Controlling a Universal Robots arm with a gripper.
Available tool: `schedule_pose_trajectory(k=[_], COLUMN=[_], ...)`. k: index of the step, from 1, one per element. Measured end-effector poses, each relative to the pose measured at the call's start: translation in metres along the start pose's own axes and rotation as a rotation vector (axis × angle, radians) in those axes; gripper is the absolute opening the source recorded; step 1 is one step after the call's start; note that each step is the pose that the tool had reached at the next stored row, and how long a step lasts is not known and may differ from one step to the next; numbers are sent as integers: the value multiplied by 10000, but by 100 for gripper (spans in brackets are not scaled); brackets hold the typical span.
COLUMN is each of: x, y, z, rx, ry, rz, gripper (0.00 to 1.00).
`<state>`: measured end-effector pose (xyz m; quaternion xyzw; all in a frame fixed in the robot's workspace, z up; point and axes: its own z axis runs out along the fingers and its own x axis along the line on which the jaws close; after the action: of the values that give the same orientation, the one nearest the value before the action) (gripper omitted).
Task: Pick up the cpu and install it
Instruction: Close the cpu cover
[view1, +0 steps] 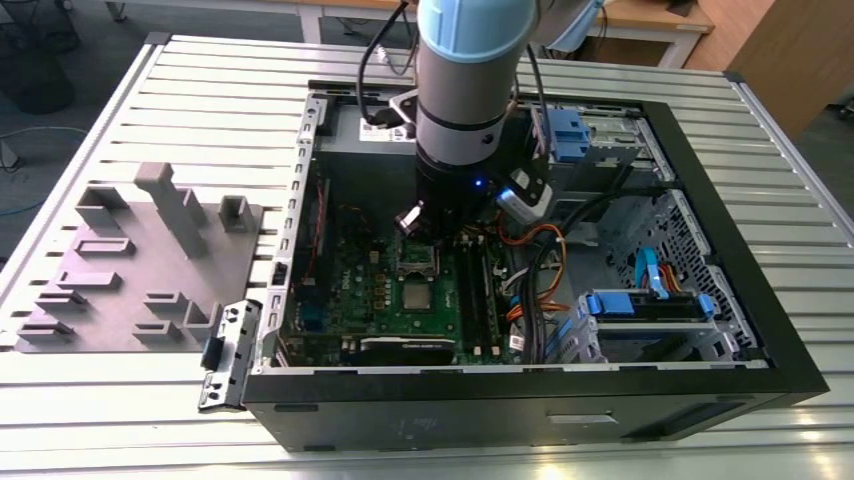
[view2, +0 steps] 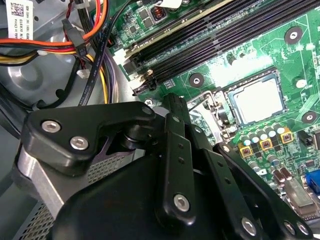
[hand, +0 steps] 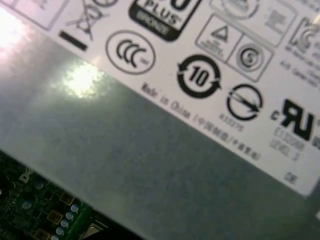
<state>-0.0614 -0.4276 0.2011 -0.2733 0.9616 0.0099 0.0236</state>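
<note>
As the cpu (view1: 418, 296) lies flat on the green board (view1: 360, 290) just below frame centre in the exterior view, apart from the gripper (view2: 172, 102), the step is judged past placing in the socket. Nothing is seen held. Gripper opening: none, shut. Grasp req. squaring on chip edges, clear of socket frame (view2: 206, 114), w/o tilt.

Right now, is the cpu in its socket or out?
In: the cpu lies flat inside the socket border; the metal frame sits beside it, not over it.
</note>
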Motion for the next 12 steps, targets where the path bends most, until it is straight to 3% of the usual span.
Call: schedule_pose_trajectory(k=[6,12], x=[3,0], y=[2,0], z=[-12,-105], rx=[-6,-1], ry=[-6,-1], rz=[-1,0], gripper=[11,11])
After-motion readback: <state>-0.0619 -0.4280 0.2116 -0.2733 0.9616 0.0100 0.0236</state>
